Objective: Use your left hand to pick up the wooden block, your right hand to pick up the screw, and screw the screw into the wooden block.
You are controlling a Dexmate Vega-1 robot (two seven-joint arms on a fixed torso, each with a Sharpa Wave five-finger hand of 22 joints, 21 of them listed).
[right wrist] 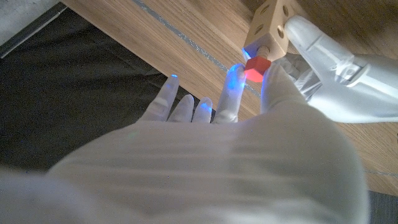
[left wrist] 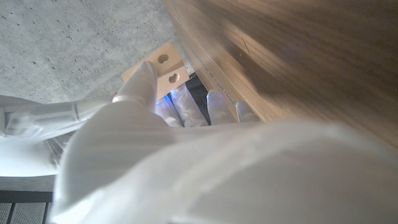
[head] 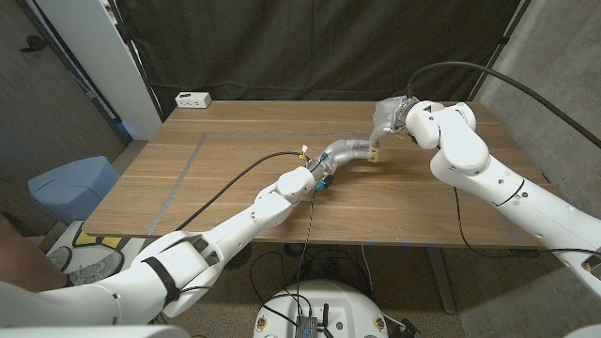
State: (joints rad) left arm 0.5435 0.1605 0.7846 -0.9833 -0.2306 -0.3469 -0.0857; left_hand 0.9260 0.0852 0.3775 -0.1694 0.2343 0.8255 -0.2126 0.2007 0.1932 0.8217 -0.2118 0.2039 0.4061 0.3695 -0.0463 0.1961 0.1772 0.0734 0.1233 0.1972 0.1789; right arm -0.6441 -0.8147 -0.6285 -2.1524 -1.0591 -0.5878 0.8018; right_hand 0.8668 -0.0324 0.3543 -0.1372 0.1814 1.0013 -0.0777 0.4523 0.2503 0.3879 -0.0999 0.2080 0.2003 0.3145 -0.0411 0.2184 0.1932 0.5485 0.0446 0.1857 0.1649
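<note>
The wooden block (head: 375, 153) is a small pale cube with round holes (left wrist: 163, 65), held just above the table right of centre. My left hand (head: 346, 150) grips it, the thumb (left wrist: 140, 81) lying on the holed face. The screw (right wrist: 256, 67) has a red head and sits against the block. My right hand (head: 394, 115) pinches the screw between thumb and a finger (right wrist: 233, 93), its other fingers spread. The left hand (right wrist: 329, 74) shows beside the block in the right wrist view. Part of the screw's shaft shows.
A white box (head: 193, 99) lies at the table's far left corner. A black cable (head: 239, 176) runs along my left arm over the table (head: 235, 141). Grey tape lines (head: 192, 155) mark the wood. A blue bin (head: 70, 185) stands on the floor to the left.
</note>
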